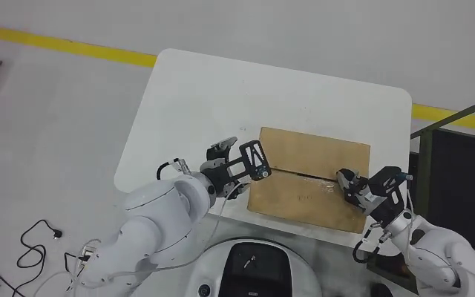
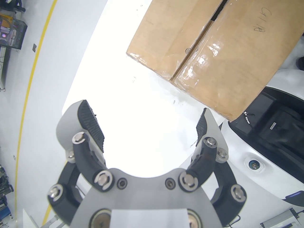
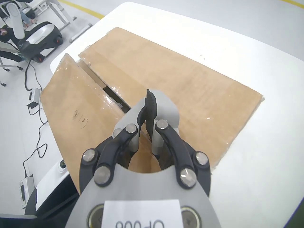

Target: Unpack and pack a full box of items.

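- Cardboard box [image 1: 312, 178] on the white table [image 1: 223, 96], at the edge nearest the robot. Its near side stops just short of that edge.
- Box top: 2 long flaps folded down. A dark gap runs along the seam between them, and the near flap sits a little raised at the seam. Shiny clear tape lies along the seam and over the box end. 1 handwritten pen mark on the near flap.
- Left gripper [image 1: 243, 152]: just beside the box's left end, level with the seam. Fingers spread wide with nothing between them. In the left wrist view, the left gripper [image 2: 144, 110] is over bare tabletop and the box end is close ahead of it.
- Right gripper [image 1: 347, 180]: over the box top near its right end, at the seam. Fingers pressed together, with nothing visible between the pads. In the right wrist view, the tip of the right gripper [image 3: 149, 98] points at the gap. Cannot tell whether it touches the cardboard.
- Yellow floor line [image 1: 74, 48] runs beyond the table's far side.
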